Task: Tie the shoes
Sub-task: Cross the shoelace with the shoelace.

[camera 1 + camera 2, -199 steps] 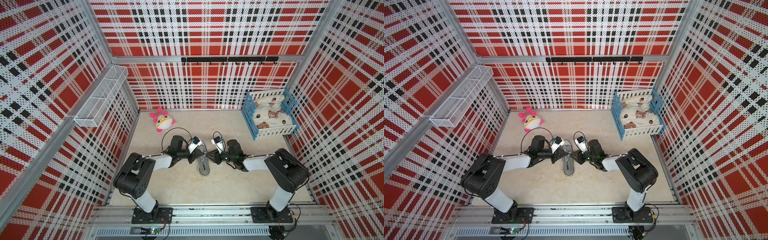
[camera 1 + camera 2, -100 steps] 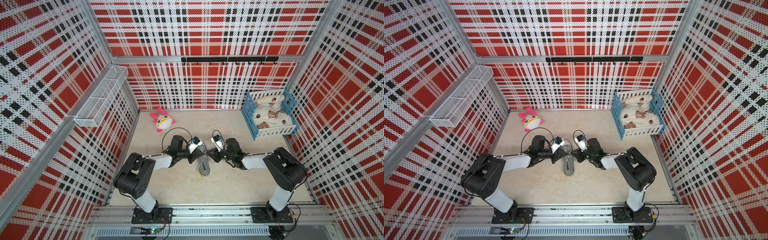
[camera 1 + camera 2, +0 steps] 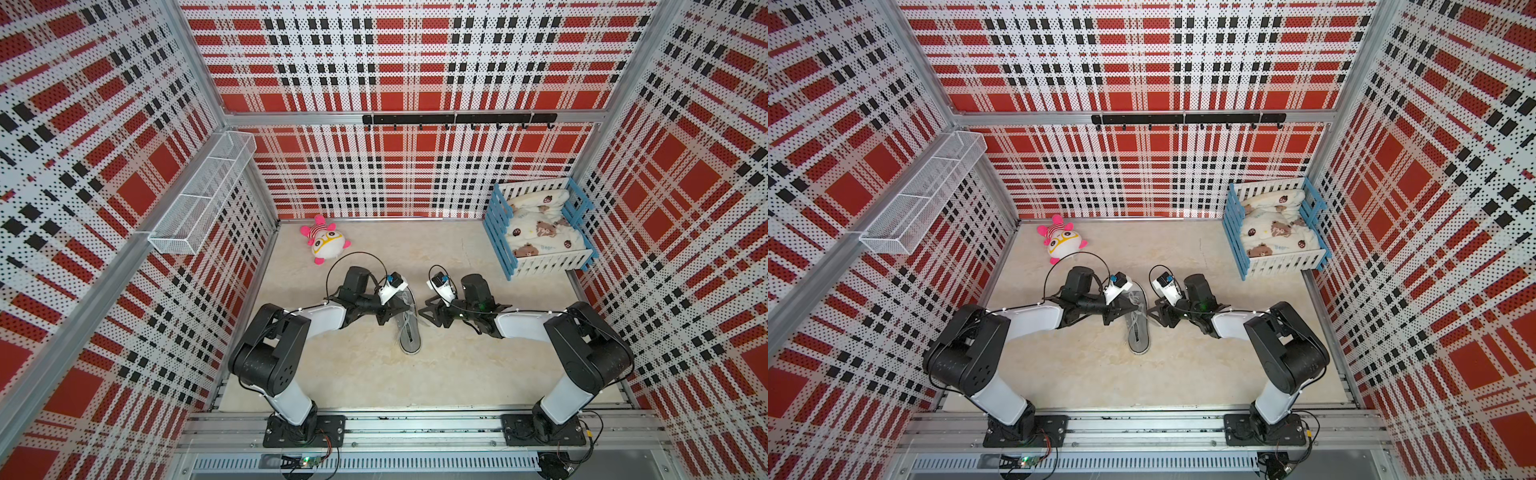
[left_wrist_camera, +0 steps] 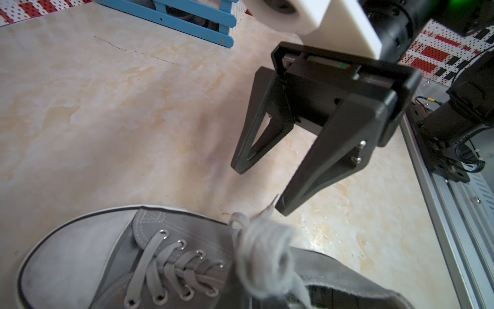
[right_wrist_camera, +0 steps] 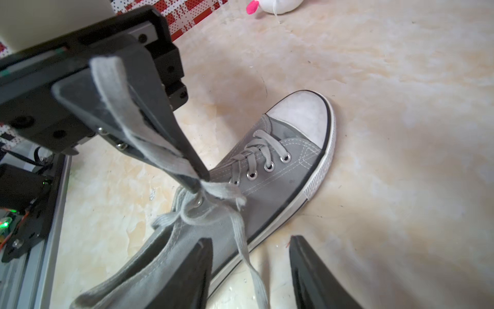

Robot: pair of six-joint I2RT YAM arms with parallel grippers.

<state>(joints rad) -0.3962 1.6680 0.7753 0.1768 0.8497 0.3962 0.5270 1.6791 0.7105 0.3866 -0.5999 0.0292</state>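
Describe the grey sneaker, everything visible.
Grey canvas low-top sneaker, white rubber toe cap and sole edge, metal eyelets, pale grey laces. It stands on its sole on the tabletop, toe toward the back wall. A loose knot sits at the top eyelets; the shut left gripper pinches one lace loop, and a loose end trails through the open right gripper.

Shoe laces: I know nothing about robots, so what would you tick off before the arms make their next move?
1. Left gripper shut on the laces: ok.
2. Right gripper open and holding nothing: ok.
3. Loose strand truly between the right gripper's fingers: cannot tell.
4. Sneaker upright on its sole on the table: ok.
5. Bow finished: not ok, one strand trails free.
6. Plush toy apart from both arms: ok.
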